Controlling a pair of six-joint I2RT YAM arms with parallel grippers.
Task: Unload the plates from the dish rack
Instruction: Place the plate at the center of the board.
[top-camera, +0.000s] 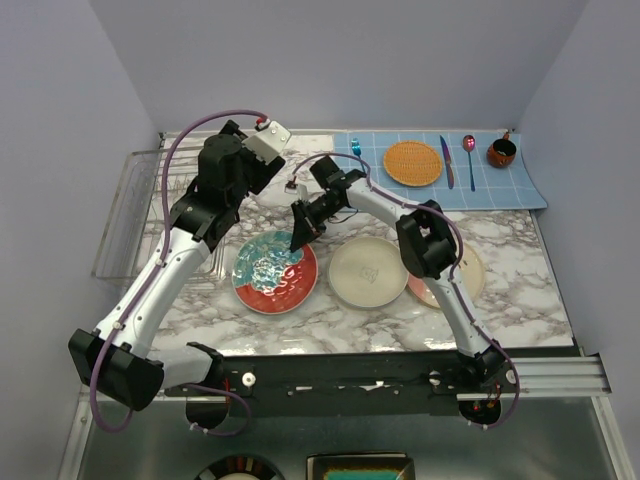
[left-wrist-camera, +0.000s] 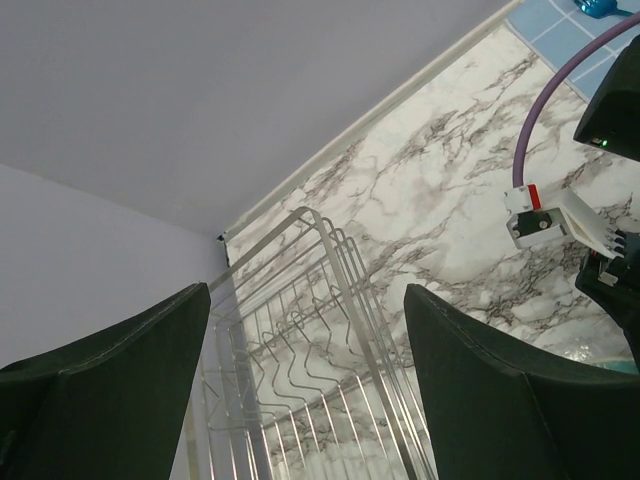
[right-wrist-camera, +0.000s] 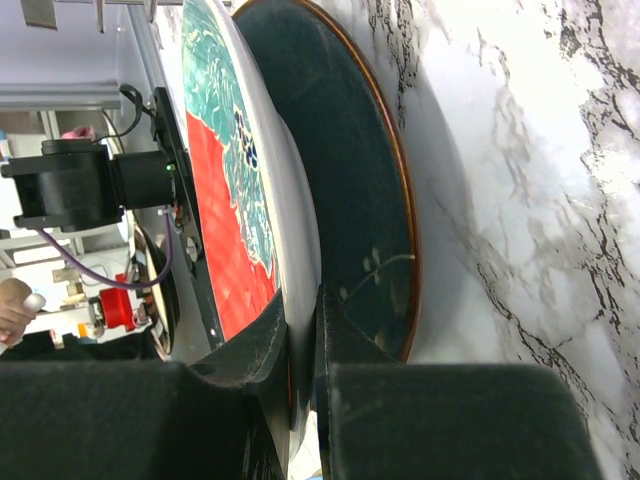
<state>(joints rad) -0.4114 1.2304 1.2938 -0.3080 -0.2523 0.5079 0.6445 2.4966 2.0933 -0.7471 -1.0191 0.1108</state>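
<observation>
Right wrist: right gripper (right-wrist-camera: 305, 325) clamps the teal floral plate (right-wrist-camera: 225, 150) — placing step, it seems.
Next, let go; left gripper (left-wrist-camera: 305, 315) gapes, facing dish rack (left-wrist-camera: 335, 262).

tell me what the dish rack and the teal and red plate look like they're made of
The dish rack: thin silver metal wire, likely steel or plated, judging by its bright sheen and see-through grid. The teal and red plate: probably glazed ceramic; its face shows glossy highlights, and the underside looks white in the right wrist view.
</observation>
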